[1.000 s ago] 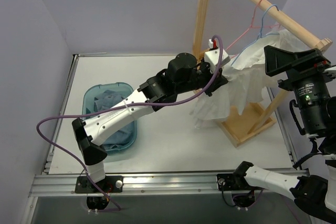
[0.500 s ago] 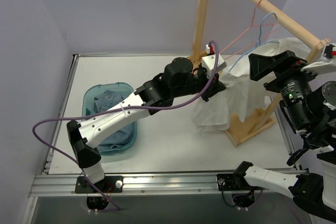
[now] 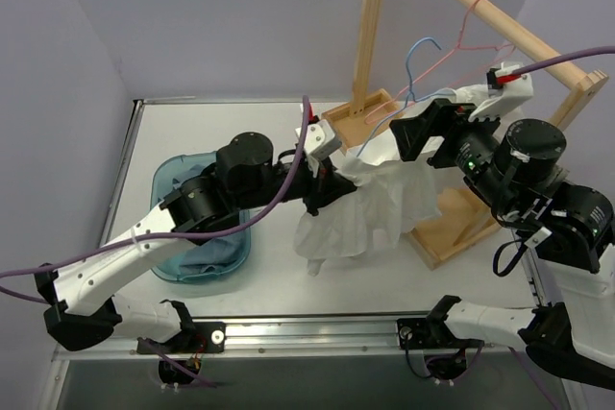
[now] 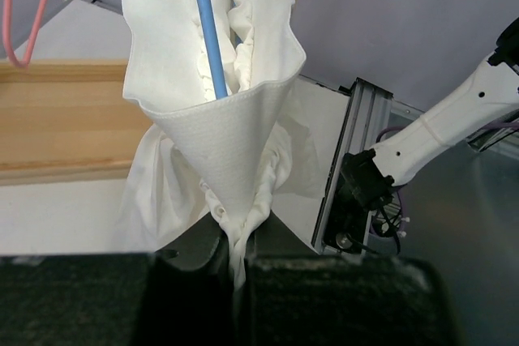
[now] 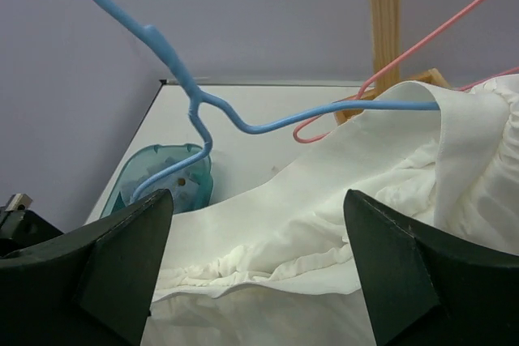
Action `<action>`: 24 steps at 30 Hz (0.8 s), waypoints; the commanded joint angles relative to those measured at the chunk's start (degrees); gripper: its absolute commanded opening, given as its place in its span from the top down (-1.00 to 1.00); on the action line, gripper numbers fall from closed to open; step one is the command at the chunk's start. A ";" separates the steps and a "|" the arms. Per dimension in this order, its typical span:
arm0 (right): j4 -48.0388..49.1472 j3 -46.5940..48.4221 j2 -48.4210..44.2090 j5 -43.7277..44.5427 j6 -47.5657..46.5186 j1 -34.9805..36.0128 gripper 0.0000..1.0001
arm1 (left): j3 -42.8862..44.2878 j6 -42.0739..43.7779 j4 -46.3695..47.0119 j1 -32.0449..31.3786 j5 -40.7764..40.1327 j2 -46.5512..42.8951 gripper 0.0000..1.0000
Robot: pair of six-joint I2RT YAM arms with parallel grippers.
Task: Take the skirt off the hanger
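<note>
The white skirt (image 3: 370, 204) hangs in the air between both arms, still threaded on the light-blue hanger (image 3: 415, 79), whose hook stands free to the left of the wooden rail. My left gripper (image 3: 323, 187) is shut on a bunched fold of the skirt (image 4: 219, 151); the fabric is pinched between its fingers (image 4: 195, 253), with the hanger wire (image 4: 208, 30) running up through the cloth. My right gripper (image 3: 423, 133) is wide open (image 5: 259, 281) just above the skirt's gathered waist (image 5: 324, 224), not touching the hanger (image 5: 199, 107).
A pink hanger (image 3: 473, 31) stays hooked on the wooden rack's rail (image 3: 543, 45); the rack's base (image 3: 452, 232) sits under the right arm. A teal basket (image 3: 178, 180) with blue denim stands on the table to the left.
My left gripper pulled the skirt left and toward the front. The blue hanger left the rail and came along. My right arm swung left, close over the skirt.
</note>
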 commanded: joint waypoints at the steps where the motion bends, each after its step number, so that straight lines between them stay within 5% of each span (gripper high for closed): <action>1: 2.44 -1.31 0.95 -5.95 1.10 -0.22 -0.60 | -1.98 -3.32 -3.55 0.52 -4.17 -4.91 0.95; 9: 5.78 -1.48 3.24 -14.04 3.91 -0.22 -0.50 | 0.21 -7.90 -20.60 2.02 -9.99 -7.30 0.95; 24: 12.63 -7.64 8.25 -13.69 2.16 -0.22 -0.32 | -2.59 -10.62 -23.08 2.90 -4.91 -13.72 0.95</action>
